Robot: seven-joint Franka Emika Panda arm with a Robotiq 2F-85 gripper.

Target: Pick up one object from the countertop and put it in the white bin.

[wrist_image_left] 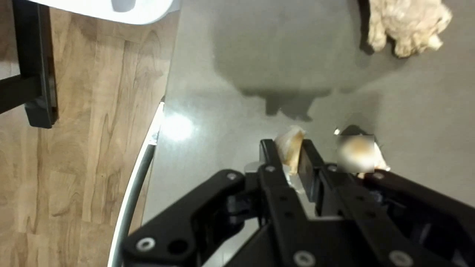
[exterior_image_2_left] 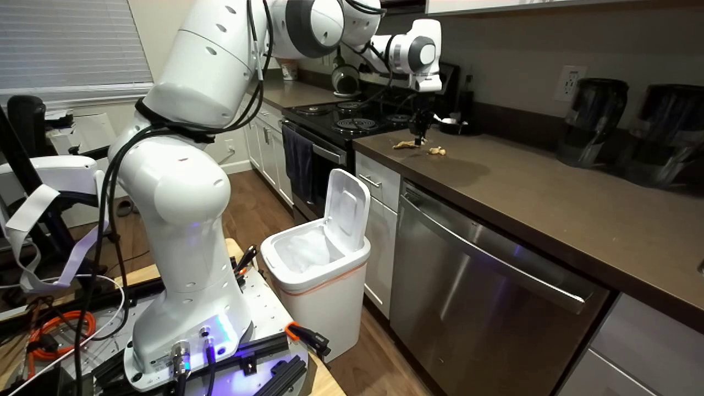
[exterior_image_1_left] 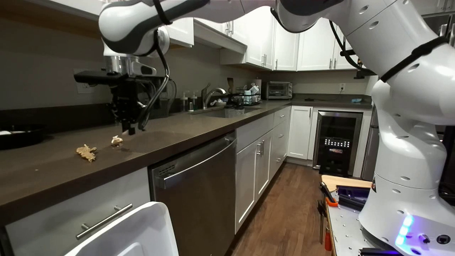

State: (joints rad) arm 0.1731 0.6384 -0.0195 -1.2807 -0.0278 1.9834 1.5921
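Observation:
My gripper (wrist_image_left: 287, 144) is shut on a small pale garlic clove (wrist_image_left: 292, 145), which sits between its fingertips. In both exterior views the gripper (exterior_image_1_left: 128, 131) (exterior_image_2_left: 419, 141) hangs a little above the dark brown countertop (exterior_image_1_left: 192, 129) (exterior_image_2_left: 550, 192). A knobbly tan ginger piece (exterior_image_1_left: 86, 153) lies on the counter near its edge, also in the wrist view (wrist_image_left: 410, 26). A whitish garlic piece (exterior_image_1_left: 116, 141) lies beside it, partly blurred in the wrist view (wrist_image_left: 378, 157). The white bin (exterior_image_2_left: 308, 281) stands on the floor before the cabinets, its lid (exterior_image_2_left: 350, 206) raised and a bag inside.
The steel dishwasher (exterior_image_2_left: 478, 286) is below the counter. A black stove (exterior_image_2_left: 352, 122) adjoins the counter near the gripper. A dark pan (exterior_image_1_left: 21, 137) and dark pitchers (exterior_image_2_left: 591, 121) stand toward the wall. The robot's base table (exterior_image_2_left: 269, 308) is beside the bin.

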